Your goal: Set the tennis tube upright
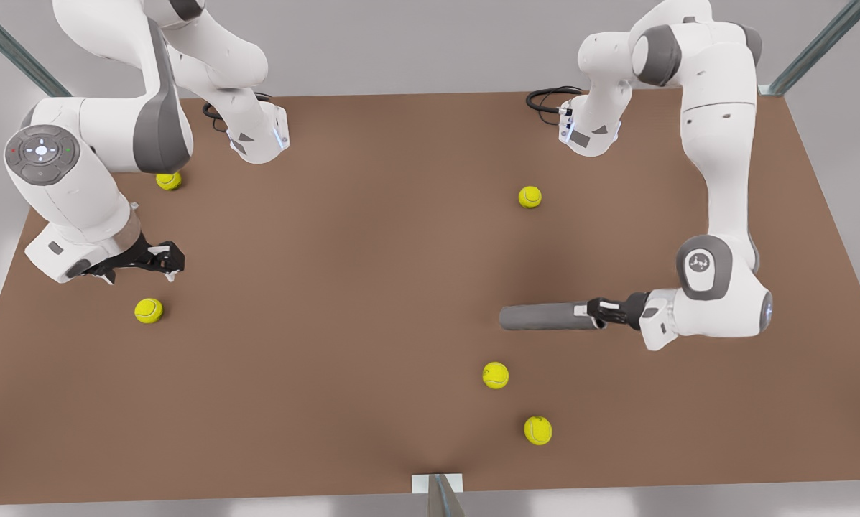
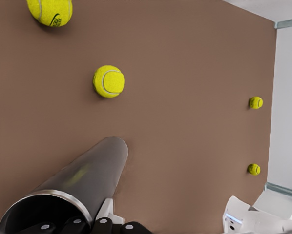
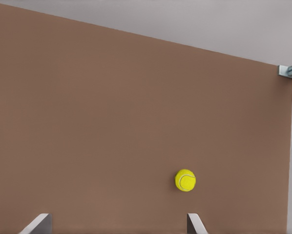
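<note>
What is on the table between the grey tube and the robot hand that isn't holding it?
Nothing: in the front view, only bare brown table separates the grey metallic tennis tube from the open right gripper. The left gripper grips the tube's rim.

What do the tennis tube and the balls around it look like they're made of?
The tennis tube looks like brushed grey metal: smooth, with a soft sheen and a brighter polished rim at the open end by the left claw. It could be plastic. The tennis balls look like matte, fuzzy yellow-green felt with pale seams.
</note>
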Tool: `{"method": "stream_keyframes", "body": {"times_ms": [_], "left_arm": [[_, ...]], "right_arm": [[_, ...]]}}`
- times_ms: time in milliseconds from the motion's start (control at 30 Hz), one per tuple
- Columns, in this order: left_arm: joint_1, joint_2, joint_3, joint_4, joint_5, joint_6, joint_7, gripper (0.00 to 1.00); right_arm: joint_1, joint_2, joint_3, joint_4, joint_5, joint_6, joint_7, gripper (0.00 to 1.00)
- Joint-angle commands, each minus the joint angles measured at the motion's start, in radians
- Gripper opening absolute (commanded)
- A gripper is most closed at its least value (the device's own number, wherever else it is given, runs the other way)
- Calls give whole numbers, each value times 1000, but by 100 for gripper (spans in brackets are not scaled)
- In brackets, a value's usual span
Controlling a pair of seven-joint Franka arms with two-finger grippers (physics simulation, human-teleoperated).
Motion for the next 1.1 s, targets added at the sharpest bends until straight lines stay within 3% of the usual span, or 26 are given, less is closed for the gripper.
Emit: {"method": "stream_keyframes", "body": {"times_ms": [0,400,567,1067], "left_arm": [[0,-8,7,1,80,0,0,21],[-11,-150,32,4,647,9,-296,21],[-11,-144,32,2,733,73,-346,21],[-8,-45,26,1,730,125,-383,21]], "right_arm": [[0,1,0,0,0,0,0,100],[-1,4,0,-5,-8,-17,0,100],[0,4,0,2,-8,-17,0,100],[0,6,0,2,-9,-15,0,100]]}}
